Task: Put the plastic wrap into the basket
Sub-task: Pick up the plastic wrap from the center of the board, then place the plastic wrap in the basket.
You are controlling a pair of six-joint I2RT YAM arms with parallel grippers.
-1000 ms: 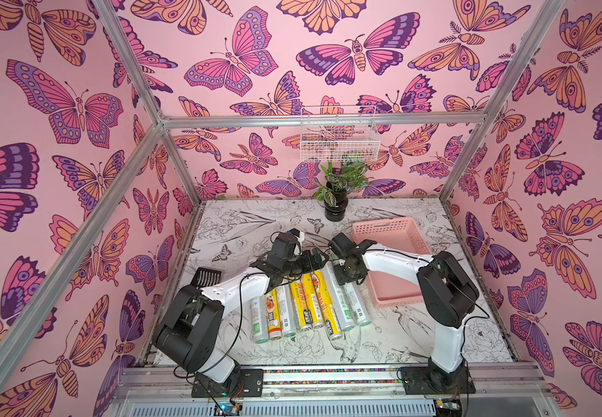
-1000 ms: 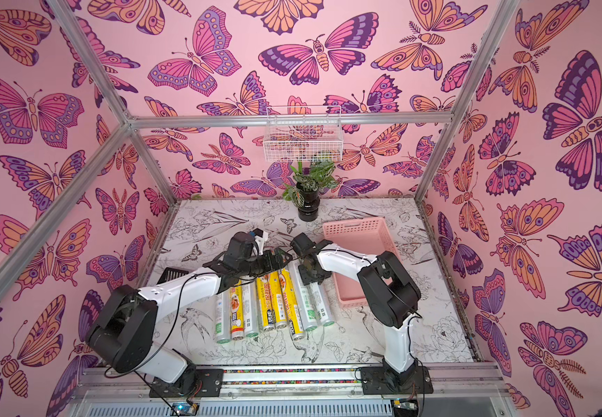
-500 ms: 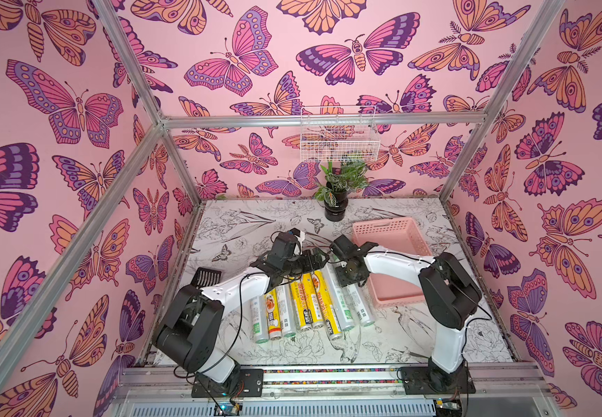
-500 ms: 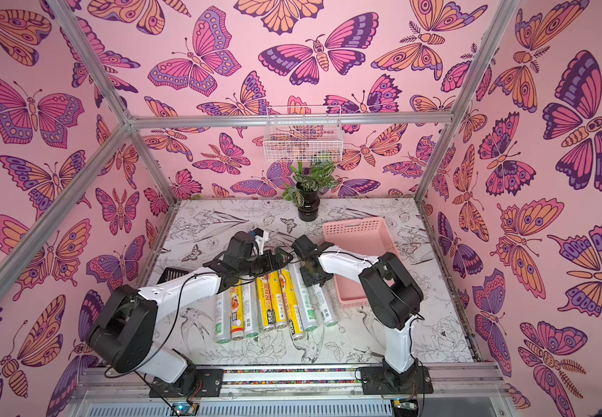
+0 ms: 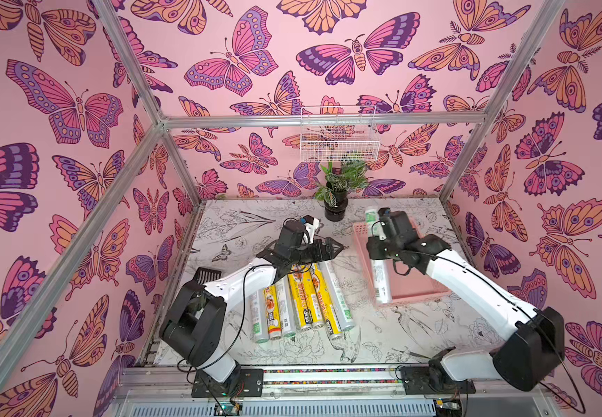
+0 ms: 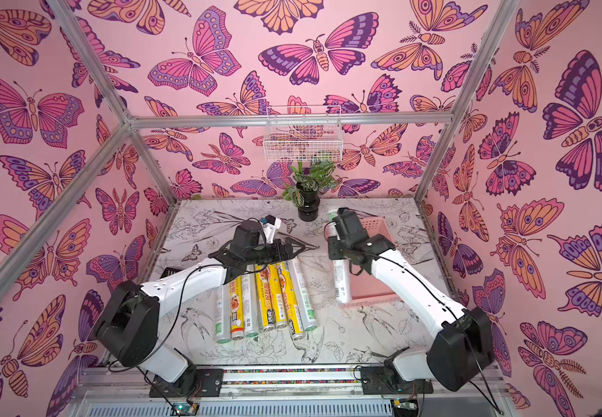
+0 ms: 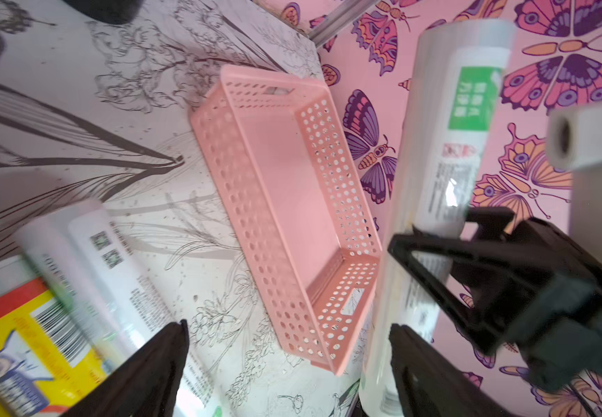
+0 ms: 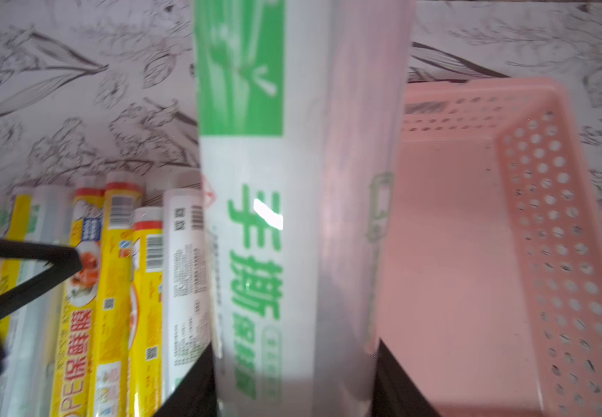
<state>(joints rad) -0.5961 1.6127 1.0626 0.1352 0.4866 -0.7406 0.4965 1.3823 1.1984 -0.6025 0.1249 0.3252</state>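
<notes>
Butterfly walls (image 5: 75,108) ring the flowery surface (image 5: 241,231). In a top view the right pincer (image 5: 379,252) pinches one plastic wrap roll (image 5: 382,285) over a wall of the pink basket (image 5: 413,285), the left pincer (image 5: 328,249) spread above the other rolls (image 5: 306,299). Left wrist view: the basket (image 7: 285,173) is empty. Right wrist view: the roll (image 8: 256,224) hides that wall, so it may hit the rim and fall outside
</notes>
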